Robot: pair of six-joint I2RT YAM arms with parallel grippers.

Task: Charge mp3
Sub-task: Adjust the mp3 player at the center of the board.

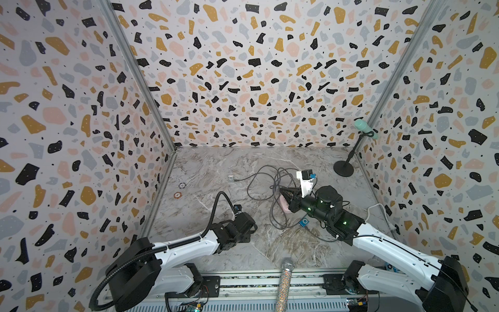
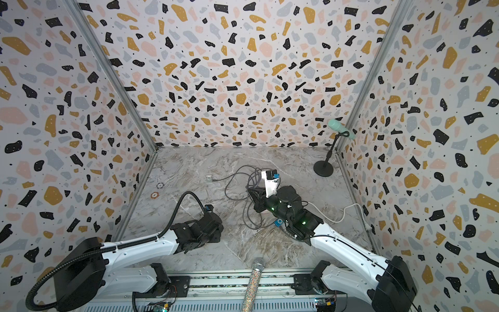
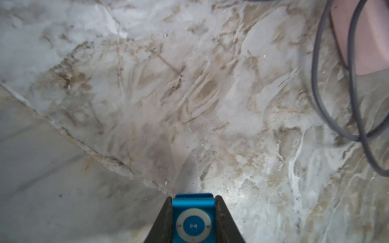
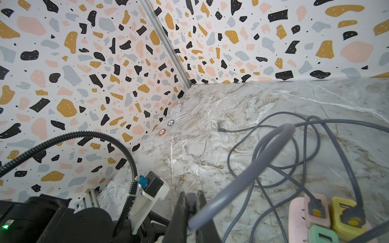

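Blue mp3 player (image 3: 193, 218) gripped between fingers (image 3: 164, 223), grey cable (image 3: 359, 137) loops nearby

A: Looks like anodised metal on the blue mp3 (image 3: 193, 216) betw. the left gripper (image 3: 193, 197) fingers (image 3: 165, 223), satin. Smooth white plastic for the ctrl ring.
B: Matt dark plastic on those fingers. Ahead of them?
A: Marble-look table (image 3: 126, 105), smooth, faint sheen. Rubbery matt on the grey cable (image 4: 271, 151) at the right gripper (image 4: 190, 194).
B: Smooth pastel plastic on the power strip (image 4: 295, 221) & plugs (image 4: 341, 208) beside it. Bare metal on the silver mp3 (image 4: 214, 125) further out. Ribbed black plastic on the conduit (image 4: 133, 174), opp. side.
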